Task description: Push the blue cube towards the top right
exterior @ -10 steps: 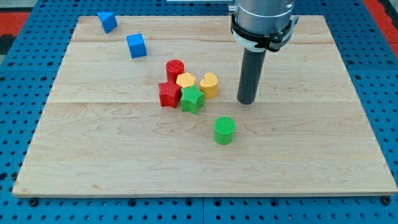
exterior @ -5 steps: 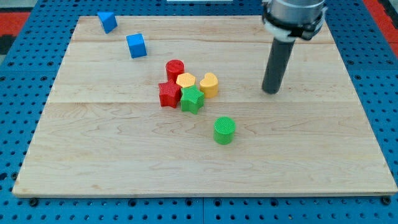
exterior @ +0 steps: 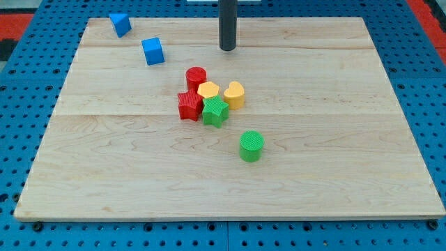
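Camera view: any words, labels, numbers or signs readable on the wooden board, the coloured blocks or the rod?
None: no text, number or sign is visible anywhere.
The wooden board shows only grain.
The blue cube and the other coloured blocks have plain faces.
The dark rod ending in my tip is unmarked.

Rod (exterior: 228,24): upper length cut off by the view's top edge; the arm above it lies out of frame. Clustered blocks: red cylinder (exterior: 196,76) partly hidden behind yellow block (exterior: 208,90), which is a hexagonal prism. Blue block (exterior: 120,24) at the view's top left: shape too small to tell.
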Controlling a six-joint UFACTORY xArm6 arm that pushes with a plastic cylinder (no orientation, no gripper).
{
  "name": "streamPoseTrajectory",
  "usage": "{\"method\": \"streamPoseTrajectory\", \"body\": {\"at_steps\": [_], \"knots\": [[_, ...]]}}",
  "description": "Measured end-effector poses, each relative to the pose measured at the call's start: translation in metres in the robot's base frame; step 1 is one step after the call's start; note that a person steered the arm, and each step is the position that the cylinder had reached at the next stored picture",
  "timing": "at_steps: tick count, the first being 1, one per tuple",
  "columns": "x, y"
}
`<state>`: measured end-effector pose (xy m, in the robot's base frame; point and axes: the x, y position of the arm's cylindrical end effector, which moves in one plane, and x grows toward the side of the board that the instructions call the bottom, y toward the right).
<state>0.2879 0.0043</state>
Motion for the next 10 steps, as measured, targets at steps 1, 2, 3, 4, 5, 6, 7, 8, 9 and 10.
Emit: {"method": "streamPoseTrajectory", "body": {"at_steps": [1, 2, 3, 4, 5, 6, 7, 8, 9, 10], "knots": [[0.040, -0.048], [0.054, -0.123], [0.039, -0.183], [0.010, -0.185], [0.001, -0.137], [0.001, -0.078], [0.001, -0.028], [-0.005, 0.031], [-0.006, 0.077], [0.006, 0.083]]}}
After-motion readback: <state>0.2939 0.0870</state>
